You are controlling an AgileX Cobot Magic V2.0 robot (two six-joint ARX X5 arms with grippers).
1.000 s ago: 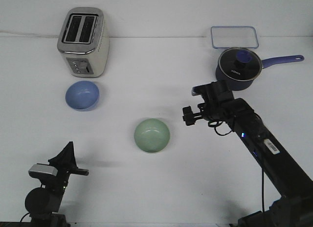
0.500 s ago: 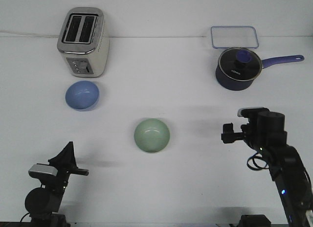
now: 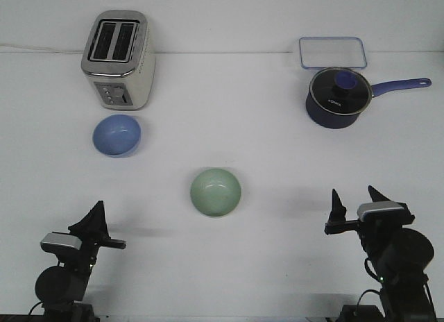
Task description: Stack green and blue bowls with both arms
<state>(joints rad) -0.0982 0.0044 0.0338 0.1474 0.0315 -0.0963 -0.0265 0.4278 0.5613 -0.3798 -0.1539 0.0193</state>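
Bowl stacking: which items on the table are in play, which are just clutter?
In play: green bowl, blue bowl.
Clutter: toaster, navy saucepan with glass lid, clear container.

Green bowl (image 3: pixel 216 191): pale sage, round, matte, upright, mouth up, hollow bare; sits alone near table centre. Blue bowl (image 3: pixel 116 135): periwinkle, like size, upright, mouth up, hollow bare; lies at 10 o'clock from green bowl, well apart. Not stacked; neither touched by anything.
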